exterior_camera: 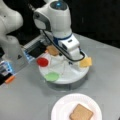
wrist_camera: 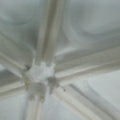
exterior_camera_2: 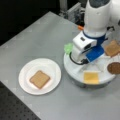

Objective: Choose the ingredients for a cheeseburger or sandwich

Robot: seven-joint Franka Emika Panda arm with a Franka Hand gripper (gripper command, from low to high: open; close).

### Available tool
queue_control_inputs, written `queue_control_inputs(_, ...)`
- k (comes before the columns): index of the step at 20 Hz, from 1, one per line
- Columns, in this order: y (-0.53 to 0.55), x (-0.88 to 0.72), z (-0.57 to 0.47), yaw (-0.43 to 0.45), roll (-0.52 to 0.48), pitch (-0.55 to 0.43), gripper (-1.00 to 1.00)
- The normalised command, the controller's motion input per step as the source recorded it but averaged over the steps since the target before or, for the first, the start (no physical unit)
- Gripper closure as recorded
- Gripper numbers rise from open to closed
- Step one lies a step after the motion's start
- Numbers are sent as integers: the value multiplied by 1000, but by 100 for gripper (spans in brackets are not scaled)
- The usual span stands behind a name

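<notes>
One bread slice (exterior_camera_2: 39,79) lies on the plate (exterior_camera_2: 25,86). The gripper, hidden behind the arm (exterior_camera: 71,47) over the divided tray (exterior_camera: 75,75), needs centring above one compartment; its opening cannot be told.

A grey table (exterior_camera: 25,100) fills most of both front views; its top is matt and smooth. Behind it the room is dark, almost black. In a front view the table's edge runs at the bottom left, and below it lies a dark floor mat (exterior_camera_2: 15,110) with small dots. Soft light falls from above and makes faint shadows on the table.
</notes>
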Motion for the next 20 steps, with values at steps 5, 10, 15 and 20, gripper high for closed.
queue_control_inputs(5, -59, 52, 187, -126, 11, 157, -100)
queue_control_inputs(10, -128, -109, 112, -523, 97, 132, -100)
queue_control_inputs(15, -112, -192, 84, -936, 136, 59, -100)
queue_control_inputs(20, -56, -121, 90, -750, 100, -3, -100)
